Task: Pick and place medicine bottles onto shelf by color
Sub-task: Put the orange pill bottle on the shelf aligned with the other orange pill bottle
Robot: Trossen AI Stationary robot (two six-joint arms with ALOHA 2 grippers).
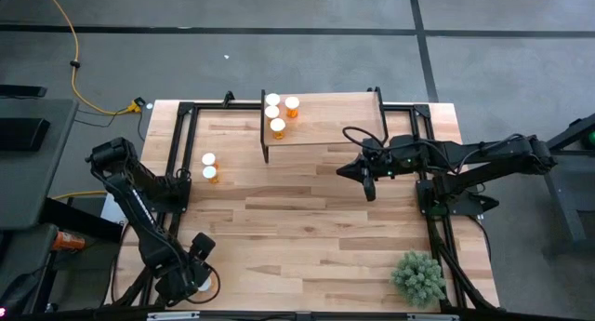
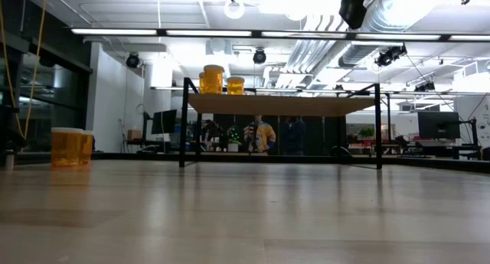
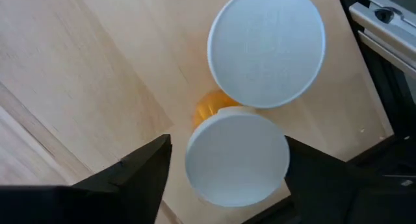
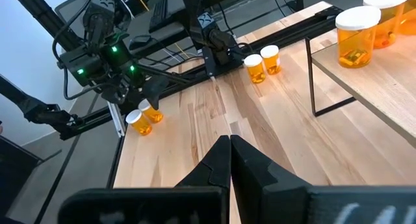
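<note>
Four orange pill bottles with white caps [image 1: 277,126] stand on the light-wood shelf [image 1: 335,126] at the table's far side. Two more [image 1: 210,167] stand on the table left of the shelf. Another two stand at the near left corner, and the left wrist view shows their caps [image 3: 266,47]. My left gripper [image 3: 227,175] is open above them, one finger on each side of the nearer bottle's cap [image 3: 237,158]. My right gripper [image 1: 367,179] is shut and empty, above the table just near the shelf's right part. My left gripper comes down from above with its fingers [image 3: 146,172] on either side of the nearer bottle's white cap [image 3: 195,165]. A gap shows on one side. On the other side I cannot tell whether the finger touches. The bottle stands upright on the table.
A green bushy plant [image 1: 418,277] stands at the near right corner. Black frame rails [image 1: 437,219] run along the table's left and right sides. Bare tabletop [image 1: 307,237] lies between the arms. People and desks show in the room behind, in the low view [image 2: 264,134].
</note>
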